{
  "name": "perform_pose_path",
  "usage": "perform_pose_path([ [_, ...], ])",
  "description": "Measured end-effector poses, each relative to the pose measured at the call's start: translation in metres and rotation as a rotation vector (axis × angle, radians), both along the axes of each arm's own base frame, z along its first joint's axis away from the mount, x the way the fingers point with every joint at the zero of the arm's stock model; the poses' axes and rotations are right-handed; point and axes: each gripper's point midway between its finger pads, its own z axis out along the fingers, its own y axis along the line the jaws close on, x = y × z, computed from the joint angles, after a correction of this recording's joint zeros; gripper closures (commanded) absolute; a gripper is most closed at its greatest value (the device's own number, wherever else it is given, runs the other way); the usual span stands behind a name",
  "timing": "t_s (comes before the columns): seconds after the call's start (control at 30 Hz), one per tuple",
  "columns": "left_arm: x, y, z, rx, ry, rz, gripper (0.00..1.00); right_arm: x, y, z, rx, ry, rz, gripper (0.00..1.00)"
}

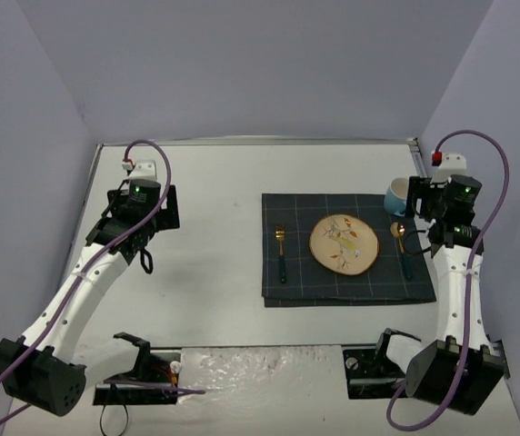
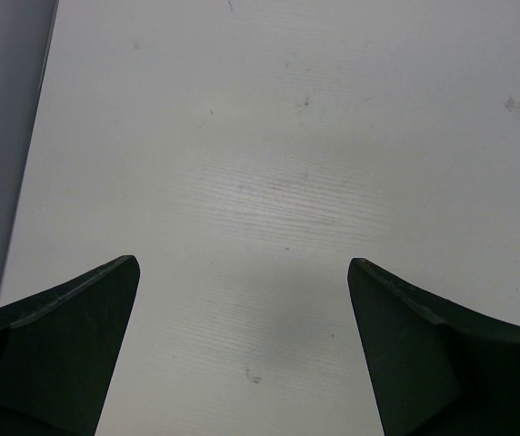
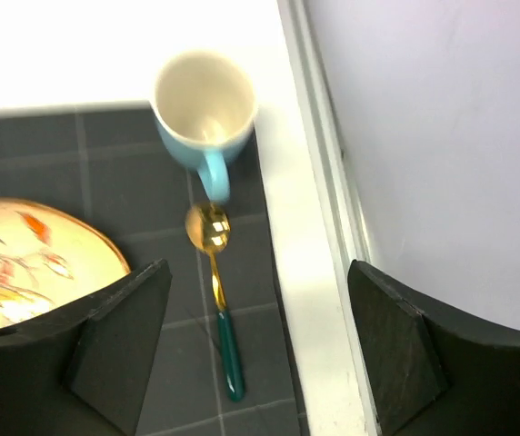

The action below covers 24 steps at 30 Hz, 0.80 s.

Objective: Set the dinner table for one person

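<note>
Four pieces laid; setting looks complete.
Placemat on right side of dinner table (image 1: 215, 182) holds plate (image 1: 344, 243), fork (image 1: 281, 252) at nine o'clock, spoon (image 1: 402, 245) at three, mug (image 1: 396, 197) at one; left gripper (image 2: 244, 263), right gripper (image 3: 260, 268) gape empty.

Overhead view: even, diffuse light, faint shadows only. Right wrist view: bench (image 3: 78, 45) blown out to plain white; mug (image 3: 204, 104) and spoon (image 3: 215, 272) slightly soft. Left wrist view: tool fingers (image 2: 51, 363) near black, detail lost

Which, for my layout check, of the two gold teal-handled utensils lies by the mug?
The spoon, right of the plate, its bowl beside the mug; the fork lies left of the plate.
</note>
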Motion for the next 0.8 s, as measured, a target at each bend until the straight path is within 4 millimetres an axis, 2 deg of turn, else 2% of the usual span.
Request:
perform_pose_path([
  [0.13, 0.000, -0.003, 0.002, -0.013, 0.002, -0.012, 0.03, -0.016, 0.026, 0.065, -0.025, -0.198, 0.013, 0.15],
  [0.23, 0.001, -0.006, 0.005, -0.026, -0.005, -0.023, 0.03, -0.044, 0.040, 0.110, -0.036, -0.356, 0.004, 0.07],
  [0.33, 0.001, -0.008, 0.006, -0.034, -0.007, -0.033, 0.03, -0.080, 0.047, 0.138, -0.042, -0.490, -0.030, 0.01],
  [0.43, -0.002, -0.008, 0.012, -0.047, -0.028, -0.040, 0.03, -0.113, 0.052, 0.152, -0.034, -0.588, -0.053, 0.00],
  [0.5, -0.005, -0.008, 0.021, -0.059, -0.060, -0.042, 0.03, -0.130, 0.054, 0.154, -0.019, -0.631, -0.064, 0.00],
  [0.7, -0.024, -0.004, 0.066, -0.121, -0.233, -0.060, 0.03, -0.166, 0.054, 0.141, 0.026, -0.690, -0.110, 0.00],
  [0.8, -0.037, 0.002, 0.070, -0.127, -0.292, -0.063, 0.03, -0.180, 0.053, 0.141, 0.042, -0.728, -0.121, 0.00],
])
